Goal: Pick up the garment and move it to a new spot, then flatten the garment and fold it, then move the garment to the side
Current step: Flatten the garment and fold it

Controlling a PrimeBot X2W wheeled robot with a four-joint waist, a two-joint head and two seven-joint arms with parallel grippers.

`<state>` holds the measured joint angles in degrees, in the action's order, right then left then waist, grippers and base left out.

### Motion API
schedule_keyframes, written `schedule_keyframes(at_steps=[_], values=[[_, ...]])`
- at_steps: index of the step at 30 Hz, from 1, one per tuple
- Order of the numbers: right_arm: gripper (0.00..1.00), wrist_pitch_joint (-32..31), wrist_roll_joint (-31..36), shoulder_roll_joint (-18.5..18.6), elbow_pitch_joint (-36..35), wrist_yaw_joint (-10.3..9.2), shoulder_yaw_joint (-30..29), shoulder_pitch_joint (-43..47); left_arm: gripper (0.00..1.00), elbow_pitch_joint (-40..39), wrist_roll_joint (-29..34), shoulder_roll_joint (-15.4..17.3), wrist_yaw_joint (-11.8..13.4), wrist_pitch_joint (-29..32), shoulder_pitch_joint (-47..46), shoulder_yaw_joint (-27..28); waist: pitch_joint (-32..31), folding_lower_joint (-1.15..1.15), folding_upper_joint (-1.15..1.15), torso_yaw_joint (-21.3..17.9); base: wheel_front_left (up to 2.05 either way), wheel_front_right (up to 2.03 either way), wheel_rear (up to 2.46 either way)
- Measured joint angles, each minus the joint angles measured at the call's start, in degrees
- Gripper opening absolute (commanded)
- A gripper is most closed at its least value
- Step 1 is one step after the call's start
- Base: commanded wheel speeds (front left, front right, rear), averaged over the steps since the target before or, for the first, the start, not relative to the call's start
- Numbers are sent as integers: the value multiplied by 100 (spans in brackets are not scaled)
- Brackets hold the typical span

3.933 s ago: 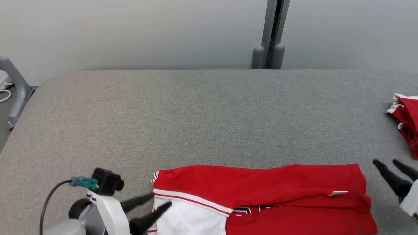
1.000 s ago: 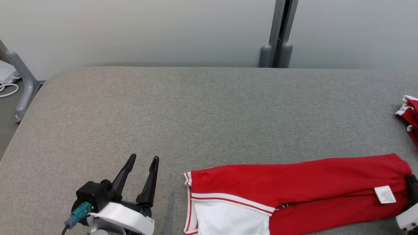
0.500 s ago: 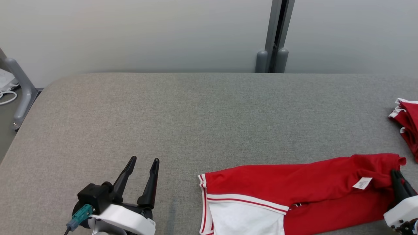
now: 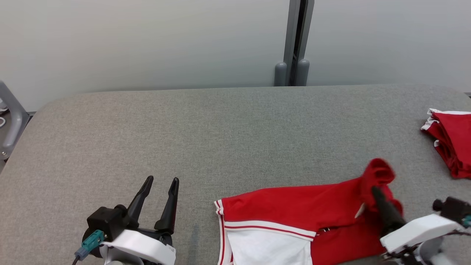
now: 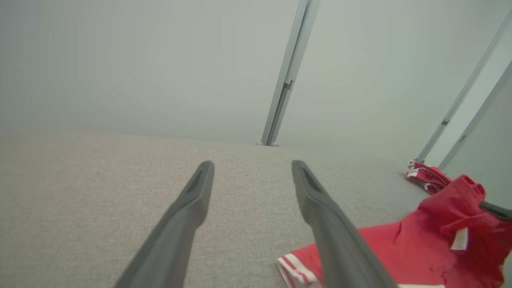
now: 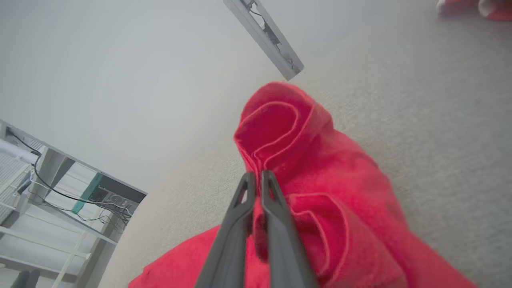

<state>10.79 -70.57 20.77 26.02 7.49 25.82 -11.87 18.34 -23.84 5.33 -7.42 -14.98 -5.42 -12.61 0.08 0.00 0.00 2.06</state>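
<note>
This looks like a robotics laboratory or a test room, not a home. The work surface is a large table point(image 4: 235, 121) with rounded corners, covered with plain grey cloth. Behind it stand pale, bare wall panels point(image 4: 147, 44) joined by a grey metal post point(image 4: 290, 36), as in a partitioned test cell. A grey metal rail point(image 4: 13, 121) is at the table's left end. The right wrist view shows a white shelf point(image 6: 52, 234) with loose cables point(image 6: 60, 192) and some equipment. On the table lie a red shirt point(image 4: 294, 206) and a second red shirt point(image 4: 450, 143) of the same kind.
</note>
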Motion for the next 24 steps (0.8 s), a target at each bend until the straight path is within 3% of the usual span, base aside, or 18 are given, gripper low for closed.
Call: schedule_keyframes(at_steps=[10,24], values=[[0,-439,-1072,-750,-860,-1,79,319,100,-13,-26,-51,0,0,-88,145,125,0,0,74,0,0,0],[0,-979,-1106,-1507,-853,-1,702,218,100,13,-38,-115,0,0,-181,245,159,0,0,415,0,0,0]])
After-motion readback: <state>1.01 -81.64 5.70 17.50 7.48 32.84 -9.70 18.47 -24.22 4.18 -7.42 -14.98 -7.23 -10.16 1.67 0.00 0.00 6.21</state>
